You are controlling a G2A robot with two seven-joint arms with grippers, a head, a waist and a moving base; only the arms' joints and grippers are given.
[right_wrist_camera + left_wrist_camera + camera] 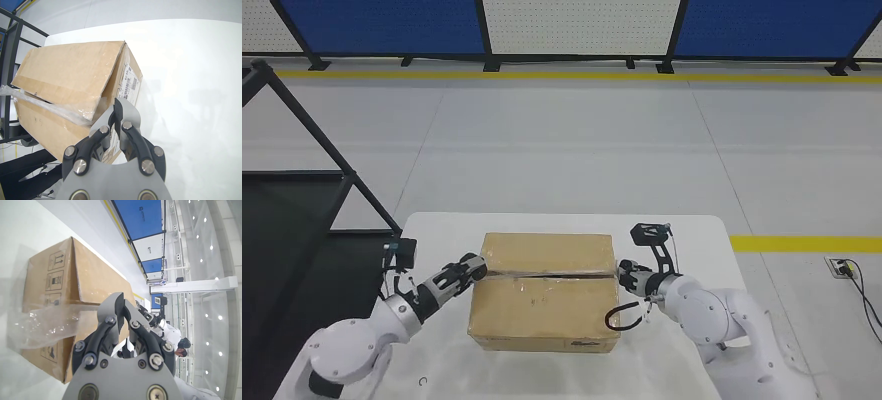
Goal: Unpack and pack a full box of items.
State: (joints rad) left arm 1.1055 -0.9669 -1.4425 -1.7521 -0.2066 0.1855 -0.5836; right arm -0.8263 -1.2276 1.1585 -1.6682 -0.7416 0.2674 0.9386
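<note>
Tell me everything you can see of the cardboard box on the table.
The cardboard box is brown, corrugated and oblong, resting flat on the white table. Its two top flaps meet along a middle seam and stand slightly ajar. Clear tape lies loose and crumpled along that seam. One end bears black handling symbols, the other a white label. The left gripper and right gripper, both shut, sit at opposite ends; contact cannot be judged.

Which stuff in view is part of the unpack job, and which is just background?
Job:
cardboard box
clear tape, loose along its seam
left gripper and right gripper, both shut, one at each box end

Background:
white table
black rack
blue partitions
power strip on the floor
</note>
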